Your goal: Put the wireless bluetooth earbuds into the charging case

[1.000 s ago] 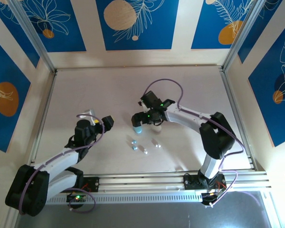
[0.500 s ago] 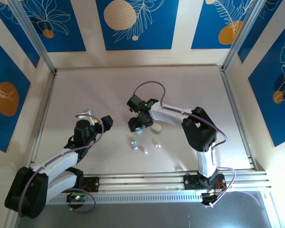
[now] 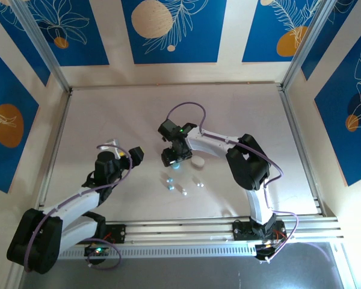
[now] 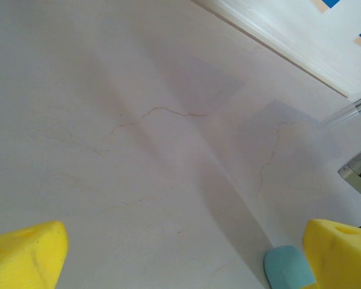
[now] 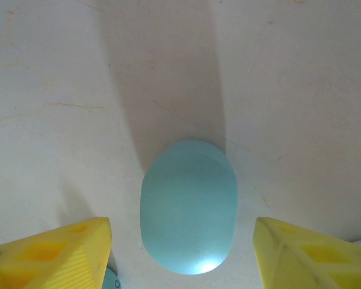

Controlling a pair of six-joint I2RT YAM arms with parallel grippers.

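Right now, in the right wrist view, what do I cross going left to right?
One yellow finger → pale blue oval case → the other yellow finger.

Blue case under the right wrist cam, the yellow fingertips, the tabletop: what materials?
Blue case: likely smooth plastic, satin; soft highlight at its near end.
Yellow fingertips: probably printed plastic, matte; fine ridges, square recesses.
Tabletop: pale matte surface with faint veins, perhaps laminate.
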